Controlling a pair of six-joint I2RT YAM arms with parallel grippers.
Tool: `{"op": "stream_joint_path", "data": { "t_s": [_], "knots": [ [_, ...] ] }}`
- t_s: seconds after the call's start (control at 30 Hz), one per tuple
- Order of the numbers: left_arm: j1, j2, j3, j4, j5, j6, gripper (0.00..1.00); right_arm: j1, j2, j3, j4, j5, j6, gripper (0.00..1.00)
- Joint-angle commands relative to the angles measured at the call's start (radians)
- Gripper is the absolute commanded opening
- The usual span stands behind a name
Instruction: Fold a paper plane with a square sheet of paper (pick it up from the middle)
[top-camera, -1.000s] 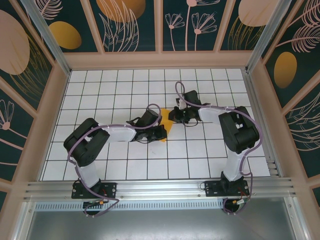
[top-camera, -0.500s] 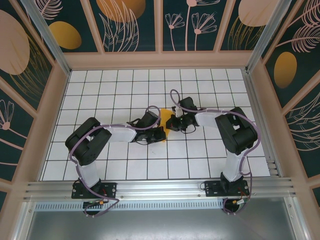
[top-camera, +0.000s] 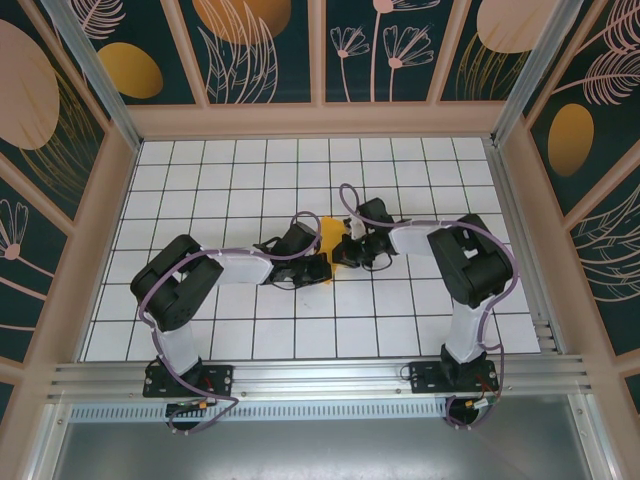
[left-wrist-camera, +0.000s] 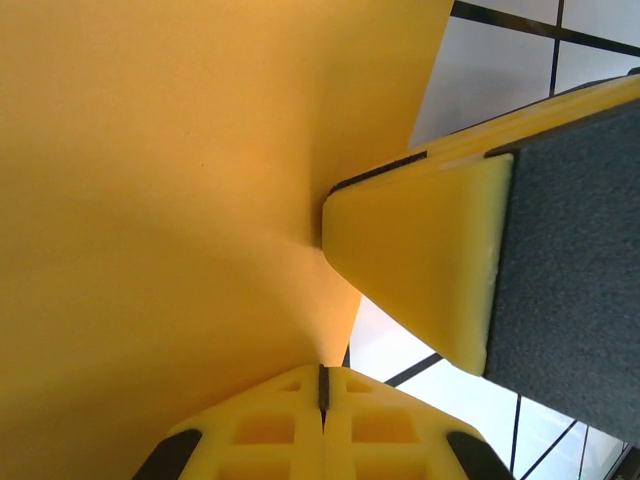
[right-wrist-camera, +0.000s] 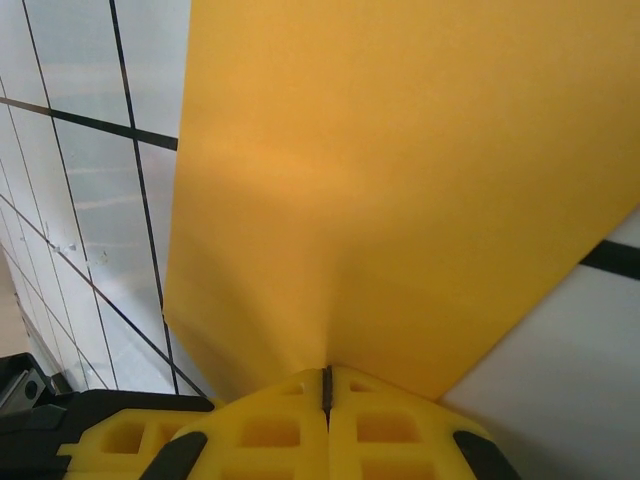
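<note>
Pinching paper (left-wrist-camera: 150, 200) edges: left gripper (left-wrist-camera: 322, 378), right gripper (right-wrist-camera: 326, 380); bare tiled floor (top-camera: 250, 170) around.

The right gripper (top-camera: 347, 250) is now farther down in the top view than a second ago, closer to the left gripper (top-camera: 320, 266). Back then it sits at the right edge of the paper (top-camera: 330, 234). Now it is still right at the paper's edge, with its jaws pinched tight on the sheet. The right arm leans more to the left too. From above, less of the paper shows between the two grippers.
</note>
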Motion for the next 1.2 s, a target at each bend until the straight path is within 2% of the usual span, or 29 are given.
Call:
{"op": "stream_joint_path", "data": {
  "t_s": [0.0, 0.63, 0.87, 0.9, 1.07, 1.17],
  "knots": [
    [0.002, 0.023, -0.027, -0.067, -0.022, 0.007, 0.00, -0.036, 0.045, 0.024, -0.041, 0.061, -0.019, 0.03],
    [0.002, 0.021, -0.044, -0.072, -0.005, 0.016, 0.00, -0.234, 0.159, 0.235, -0.085, 0.118, -0.042, 0.04],
    [0.002, -0.006, 0.006, -0.077, -0.013, 0.034, 0.01, -0.249, 0.137, 0.317, -0.158, 0.198, -0.050, 0.05],
    [0.002, -0.014, 0.019, -0.076, -0.014, 0.034, 0.02, -0.247, 0.120, 0.313, -0.155, 0.199, -0.049, 0.05],
    [0.004, -0.078, 0.090, -0.073, -0.055, 0.036, 0.20, -0.211, 0.000, 0.254, -0.151, 0.253, -0.041, 0.10],
    [0.026, -0.108, 0.128, -0.090, -0.088, 0.043, 0.32, -0.171, -0.066, 0.211, -0.159, 0.322, -0.028, 0.17]
  ]
}}
